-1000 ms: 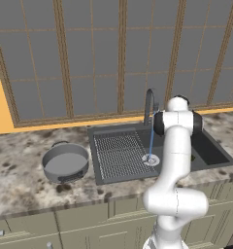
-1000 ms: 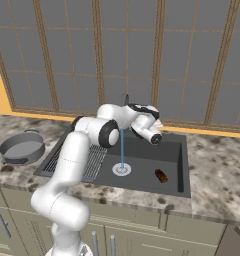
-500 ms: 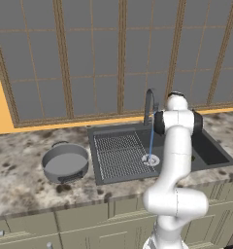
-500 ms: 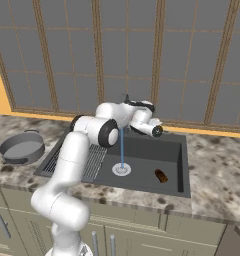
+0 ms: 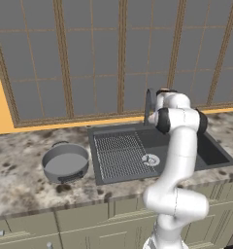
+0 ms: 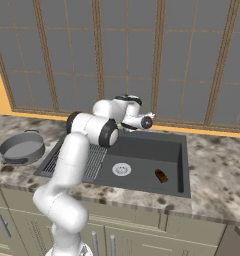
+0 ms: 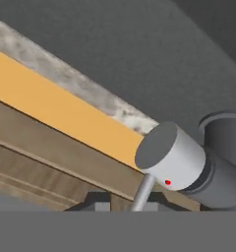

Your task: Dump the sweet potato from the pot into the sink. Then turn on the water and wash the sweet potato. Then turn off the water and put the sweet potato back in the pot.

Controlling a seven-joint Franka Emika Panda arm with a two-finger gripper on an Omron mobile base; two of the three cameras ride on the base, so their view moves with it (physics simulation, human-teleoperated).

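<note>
The sweet potato (image 6: 161, 176) lies on the floor of the sink (image 6: 142, 150), right of the round drain (image 6: 121, 169). No water runs. The grey pot (image 5: 65, 163) stands on the counter left of the sink (image 5: 213, 153) and looks empty. My arm reaches over the sink's back rim to the faucet (image 5: 148, 104). In the hand view my gripper (image 7: 130, 205) sits at the faucet's lever (image 7: 142, 193), a thin rod under a grey cap with a red dot (image 7: 171, 157). The rod runs between the dark fingertips (image 7: 98, 204), which stand narrowly apart with a gap beside it.
A ribbed draining grid (image 5: 121, 151) fills the sink's left part. Speckled stone counter (image 6: 212, 170) runs on both sides. An orange ledge (image 7: 56, 110) and a panelled window wall rise just behind the faucet.
The blue stream of water seen falling onto the drain earlier has stopped. My hand has shifted a little at the faucet and the fingers have drawn closer together.
</note>
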